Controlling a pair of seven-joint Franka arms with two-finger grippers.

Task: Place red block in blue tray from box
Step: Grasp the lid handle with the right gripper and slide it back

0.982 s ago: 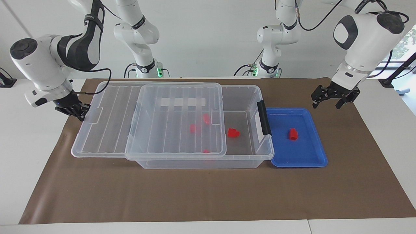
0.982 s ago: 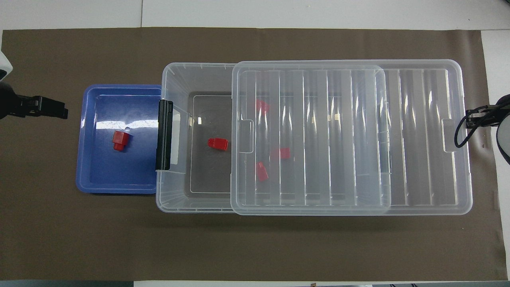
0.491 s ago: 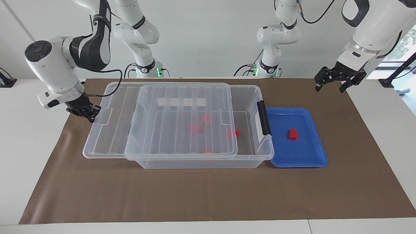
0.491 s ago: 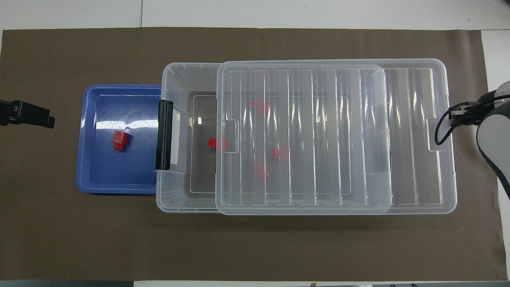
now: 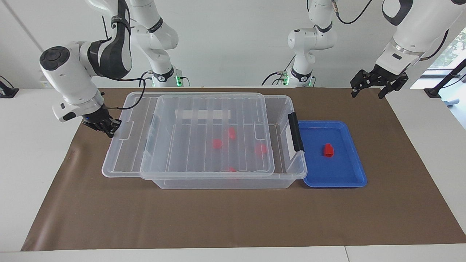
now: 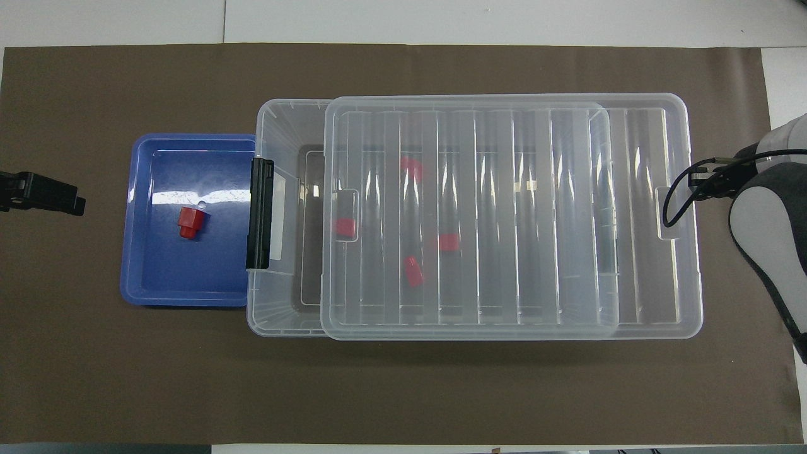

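Observation:
The clear box (image 5: 287,105) (image 6: 277,126) stands mid-table with its ribbed lid (image 5: 204,109) (image 6: 504,221) lying shifted toward the right arm's end. Several red blocks lie in the box under the lid, one (image 5: 261,148) (image 6: 345,227) nearest the black latch (image 5: 295,131). Another red block (image 5: 328,150) (image 6: 189,222) lies in the blue tray (image 5: 346,171) (image 6: 157,277) beside the box's latch end. My right gripper (image 5: 103,126) is shut and presses on the lid's short edge. My left gripper (image 5: 378,85) (image 6: 38,192) is open and empty, raised over the mat next to the tray.
A brown mat (image 5: 233,218) covers the table. A strip of the box at the latch end is uncovered (image 6: 290,208). The right arm's body (image 6: 769,214) hangs over the mat at its end of the table.
The right gripper has moved toward the left arm's end, and the lid slid with it, covering the block that lay uncovered. The left gripper rose and drew back toward the robots.

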